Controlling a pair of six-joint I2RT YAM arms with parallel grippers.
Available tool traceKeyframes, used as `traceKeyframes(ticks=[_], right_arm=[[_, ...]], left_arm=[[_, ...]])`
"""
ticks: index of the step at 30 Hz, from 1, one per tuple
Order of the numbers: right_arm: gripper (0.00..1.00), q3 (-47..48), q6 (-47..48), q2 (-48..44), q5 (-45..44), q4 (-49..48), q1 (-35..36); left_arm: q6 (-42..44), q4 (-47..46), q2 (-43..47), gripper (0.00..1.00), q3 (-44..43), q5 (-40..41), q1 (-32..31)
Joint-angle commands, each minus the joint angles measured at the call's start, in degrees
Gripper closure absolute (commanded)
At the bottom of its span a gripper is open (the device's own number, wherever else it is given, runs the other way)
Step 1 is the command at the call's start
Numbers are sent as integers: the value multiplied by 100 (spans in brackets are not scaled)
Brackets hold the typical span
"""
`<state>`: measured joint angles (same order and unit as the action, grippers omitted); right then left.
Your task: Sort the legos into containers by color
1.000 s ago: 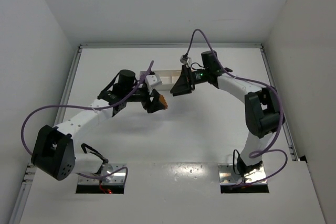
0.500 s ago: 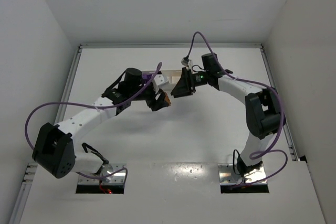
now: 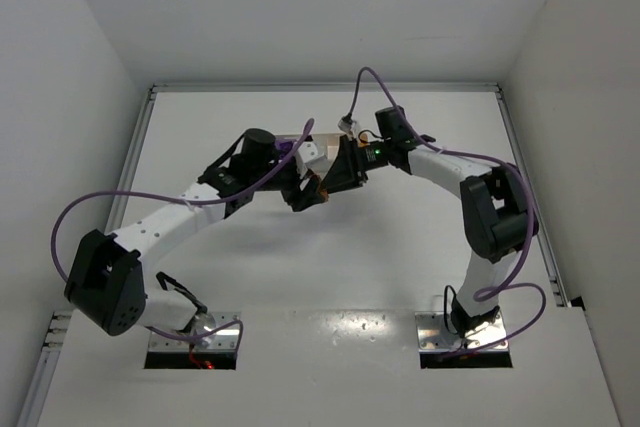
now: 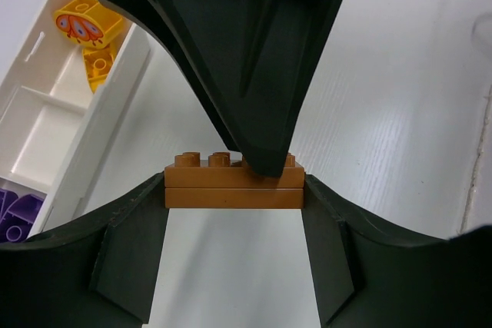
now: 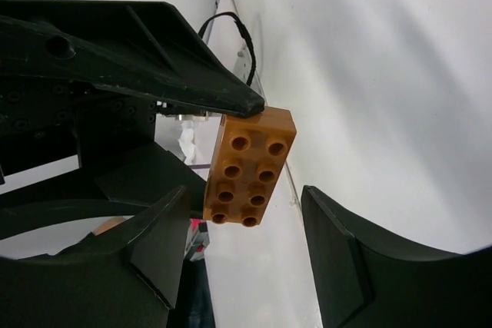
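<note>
Just beside the white tray (image 4: pixel 115 105), in mid-air, the brown brick (image 4: pixel 234 188) hangs clamped by its short ends in the left gripper (image 4: pixel 234 199), long axis running finger to finger. Facing its studs, the right gripper (image 5: pixel 246 197) stands partly open, jaws straddling the brick's narrow width with a gap either side, gripping nothing. Yellow bricks (image 4: pixel 88 32) fill one end compartment, purple bricks (image 4: pixel 19 209) the other; the middle compartment (image 4: pixel 46 132) looks the likely target

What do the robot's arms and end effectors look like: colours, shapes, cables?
The left arm and right arm have white links, black joints and purple cables. The left end effector and right end effector each have two black tapered fingers.
</note>
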<state>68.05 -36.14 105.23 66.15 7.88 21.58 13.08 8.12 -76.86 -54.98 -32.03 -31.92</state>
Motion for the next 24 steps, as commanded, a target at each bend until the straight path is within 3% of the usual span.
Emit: traceKeyframes(ticks=[1,6,13,17,18,24], right_arm=[[40,165,98,41,21,-67,117],[48,279,98,94,21,-67,171],[87,271,98,147,196,-181,171],[96,217,98,33,197,-243,171],[96,148,98,-20,197,-243,119],[99,42,151,-353,258,-427,-14]], left_arm=[[72,-109,-22,76,-268,-22,-103],[72,-109,-22,76,-268,-22,-104],[72,-109,-22,74,-268,30,-104],[-51,-109,-22,54,-215,258,-104],[-121,-109,-22,41,-136,259,-104],[-358,-56,250,23,180,66,221]])
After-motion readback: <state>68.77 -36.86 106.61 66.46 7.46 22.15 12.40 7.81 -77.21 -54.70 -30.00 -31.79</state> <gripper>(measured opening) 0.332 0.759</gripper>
